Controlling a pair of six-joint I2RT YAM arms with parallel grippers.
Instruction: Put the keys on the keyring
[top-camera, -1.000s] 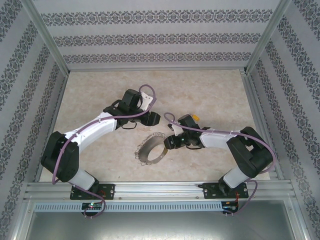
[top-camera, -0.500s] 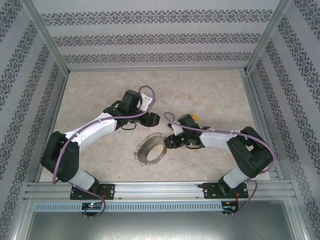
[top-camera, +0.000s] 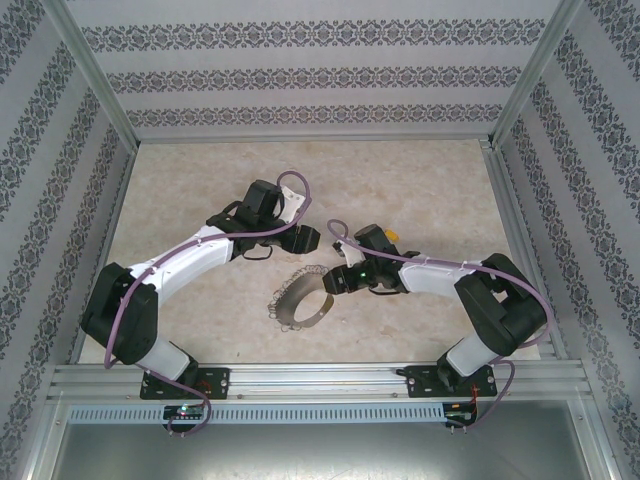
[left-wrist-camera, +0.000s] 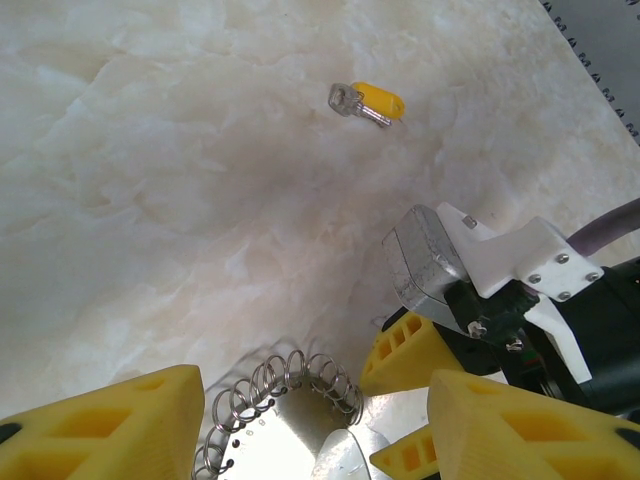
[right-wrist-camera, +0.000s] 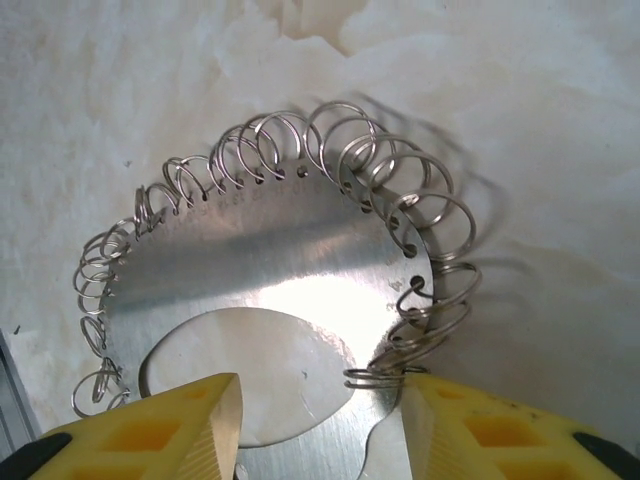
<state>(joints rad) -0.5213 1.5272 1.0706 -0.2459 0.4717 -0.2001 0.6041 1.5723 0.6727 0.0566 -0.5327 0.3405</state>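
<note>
marble table (top-camera: 430, 180), l claw (left-wrist-camera: 315, 425) wide open, empty, its cam catches key (left-wrist-camera: 368, 101), r claw (right-wrist-camera: 318, 405) open over keyring (right-wrist-camera: 270, 260)

High rear camera looks down, and wrist cameras crowd the shared keyring (top-camera: 302, 298) from eleven and two o'clock.

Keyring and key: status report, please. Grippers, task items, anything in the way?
Left gripper open, above the keyring. Right gripper open at its rim, contact unclear. Key loose on table, apart from the ring, right arm near it.
</note>
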